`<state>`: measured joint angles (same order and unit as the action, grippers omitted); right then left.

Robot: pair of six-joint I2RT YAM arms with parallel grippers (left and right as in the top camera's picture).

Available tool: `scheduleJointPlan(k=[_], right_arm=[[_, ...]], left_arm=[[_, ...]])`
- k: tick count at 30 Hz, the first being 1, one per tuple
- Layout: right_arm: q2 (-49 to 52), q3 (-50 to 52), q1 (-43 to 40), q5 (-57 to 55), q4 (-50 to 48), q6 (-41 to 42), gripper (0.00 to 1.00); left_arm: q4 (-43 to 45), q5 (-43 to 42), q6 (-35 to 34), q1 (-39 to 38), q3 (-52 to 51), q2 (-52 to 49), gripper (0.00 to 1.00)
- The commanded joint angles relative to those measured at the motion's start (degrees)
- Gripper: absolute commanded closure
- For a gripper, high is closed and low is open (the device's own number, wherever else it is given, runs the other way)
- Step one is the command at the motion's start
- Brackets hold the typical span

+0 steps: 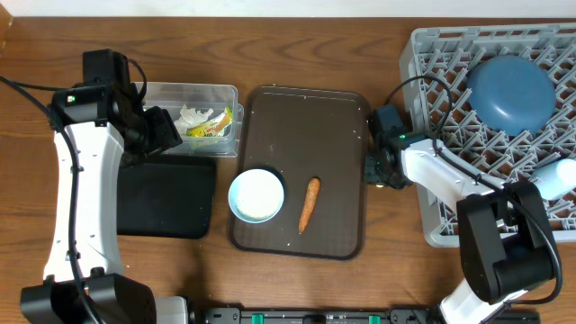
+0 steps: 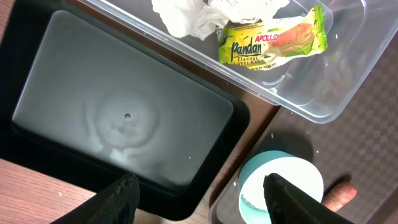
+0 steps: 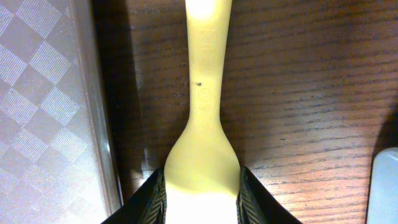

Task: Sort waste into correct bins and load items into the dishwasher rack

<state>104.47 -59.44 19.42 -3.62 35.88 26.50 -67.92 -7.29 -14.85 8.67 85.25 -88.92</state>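
The clear tub (image 1: 225,94) holds white paper scraps (image 2: 205,15) and the yellow-green wrapper (image 2: 273,40). The black tray (image 1: 166,198) lies in front of it. My left gripper (image 2: 202,199) is open and empty above the black tray's corner. The white bowl (image 1: 256,194) and the carrot (image 1: 309,204) lie on the brown serving tray (image 1: 333,117). My right gripper (image 1: 378,168), low between that tray and the grey rack (image 1: 432,54), is shut on the pale yellow spoon (image 3: 202,93). The rack holds the dark blue plate (image 1: 511,93) and a light blue cup (image 1: 558,175). The pink-white cup is out of view.
The brown serving tray's edge (image 3: 99,93) runs just left of the spoon. The left arm's white links (image 1: 85,189) reach over the table's left side. A few white grains (image 2: 272,132) dot the brown serving tray beside the tub.
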Motion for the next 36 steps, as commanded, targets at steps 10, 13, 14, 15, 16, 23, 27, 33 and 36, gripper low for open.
scheduleJointPlan(k=[10,13,14,15,16,23,27,33,36], right_arm=[[-0.42,0.33,0.09,2.62,2.1,-1.9,0.72],[-2.82,-0.22,-0.13,2.62,3.63,-3.28,0.72],[-3.96,-0.55,-0.28,2.64,4.22,-3.78,0.72],[-5.2,-0.9,-0.31,2.64,4.79,-4.15,0.72],[-6.27,-1.22,-0.33,2.69,5.18,-4.57,0.72],[-14.71,-3.06,-0.7,4.09,8.63,-8.57,0.72],[-19.41,-3.23,-2.58,4.09,11.34,-11.72,0.71],[-24.96,-3.23,-8.98,4.13,15.39,-15.91,0.73],[-26.69,-3.23,-12.98,5.11,16.5,-18.14,0.75]], left_arm=[[-0.2,0.24,-0.33,0.0,0.2,0.2,0.33],[-0.2,0.24,-0.33,0.0,0.2,0.2,0.34],[-0.2,0.24,-0.33,0.0,0.2,0.2,0.34],[-0.2,0.24,-0.33,0.0,0.2,0.2,0.33],[-0.2,0.24,-0.33,0.0,0.2,0.2,0.34],[-0.2,0.24,-0.33,0.0,0.2,0.2,0.34],[-0.2,0.24,-0.33,0.0,0.2,0.2,0.34],[-0.2,0.24,-0.33,0.0,0.2,0.2,0.34],[-0.2,0.26,-0.33,0.0,0.2,0.2,0.33]])
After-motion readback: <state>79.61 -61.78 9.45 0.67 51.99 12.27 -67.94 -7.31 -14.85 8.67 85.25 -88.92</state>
